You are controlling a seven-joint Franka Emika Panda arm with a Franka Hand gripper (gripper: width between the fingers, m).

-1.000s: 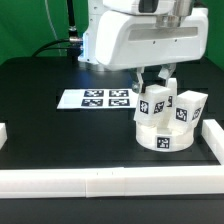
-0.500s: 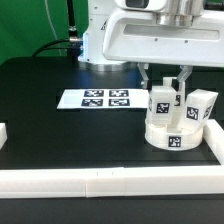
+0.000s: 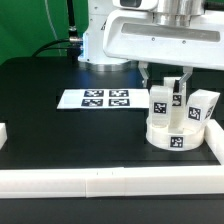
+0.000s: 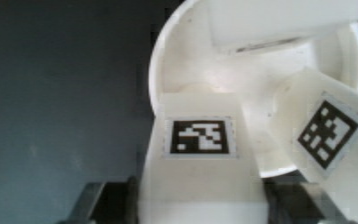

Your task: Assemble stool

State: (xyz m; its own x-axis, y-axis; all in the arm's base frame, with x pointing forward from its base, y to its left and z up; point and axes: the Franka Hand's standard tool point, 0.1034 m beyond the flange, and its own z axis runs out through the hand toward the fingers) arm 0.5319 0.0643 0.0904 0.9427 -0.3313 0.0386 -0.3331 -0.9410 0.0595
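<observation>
A: Claw (image 3: 169, 88) clamped on blocky white leg (image 3: 160, 100), dark fingers either side, upright on round seat (image 3: 176, 135).
B: Seat position?
A: Flat on black matte counter (image 3: 60, 135), beside white rail (image 3: 213, 139) at exterior view's right. Thick smooth plastic disc, tagged.
B: Other legs?
A: Second leg (image 3: 204, 106) tilted on seat, just beside, third upright just behind. Wrist view: square tags on both faces.
B: Marker board?
A: Marker board (image 3: 96, 99) well apart, flat.

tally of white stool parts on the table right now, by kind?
Round seat: 1
Legs in view: 3, one between the gripper fingers, one just behind it, one to the exterior view's right
Total stool parts seen: 4
Not counted: marker board, white border rails.
</observation>
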